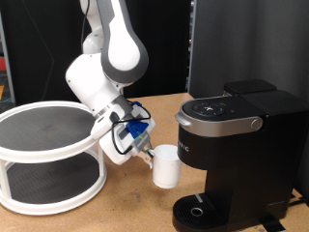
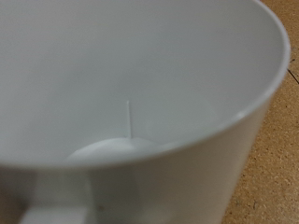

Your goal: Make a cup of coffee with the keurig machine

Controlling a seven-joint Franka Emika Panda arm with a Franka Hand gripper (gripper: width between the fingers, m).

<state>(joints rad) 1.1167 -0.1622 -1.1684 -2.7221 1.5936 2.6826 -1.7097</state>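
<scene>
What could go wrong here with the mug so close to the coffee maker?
1. The gripper seems to hold the cup by its handle, tilted above the table; a thin grip like that might slip.
2. The cup hangs right beside the keurig machine, so it could knock against the body before reaching the drip tray.

I see a smooth, matt white plastic-looking cup. Just beside it, the keurig machine looks like matt black plastic with a satin grey-silver band. Under the cup, the table is rough, speckled particle board. Beyond it stands a white rack with dark mesh shelves.
</scene>
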